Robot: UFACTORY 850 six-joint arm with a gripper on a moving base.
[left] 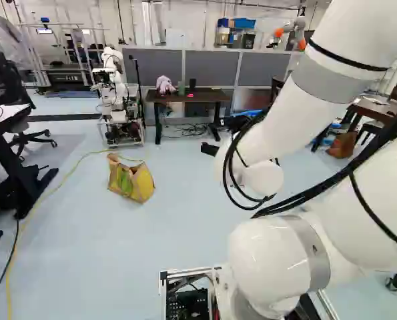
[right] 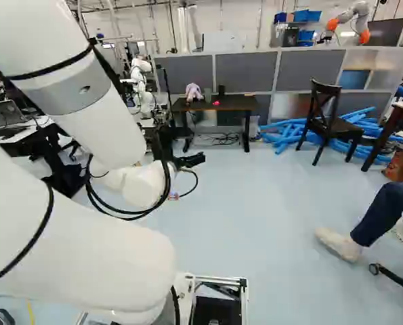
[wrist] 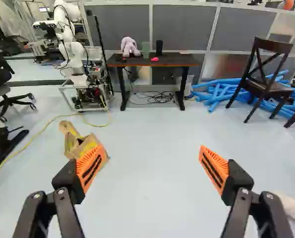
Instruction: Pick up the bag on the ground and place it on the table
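Observation:
My gripper (left: 210, 149) is held out ahead of the arm in the left base view, high over the floor. In the wrist view the gripper (wrist: 150, 168) stands open, its orange pads wide apart with nothing between them. A tan and yellow bag (left: 131, 179) with a green patch rests on the floor left of the arm in the left base view. The wrist view shows the bag (wrist: 80, 143) beyond one finger, which covers part of it. The dark table (wrist: 174, 61) stands farther off by the grey partitions, bearing a pink plush toy and cups.
Another robot (wrist: 75, 64) on a wheeled frame stands left of the table. A yellow cable (left: 55, 188) runs over the floor near the bag. Blue tubes (right: 282, 135) and a dark chair (right: 330, 122) are right of the table. A person's leg (right: 384, 217) reaches in at the right base view's right.

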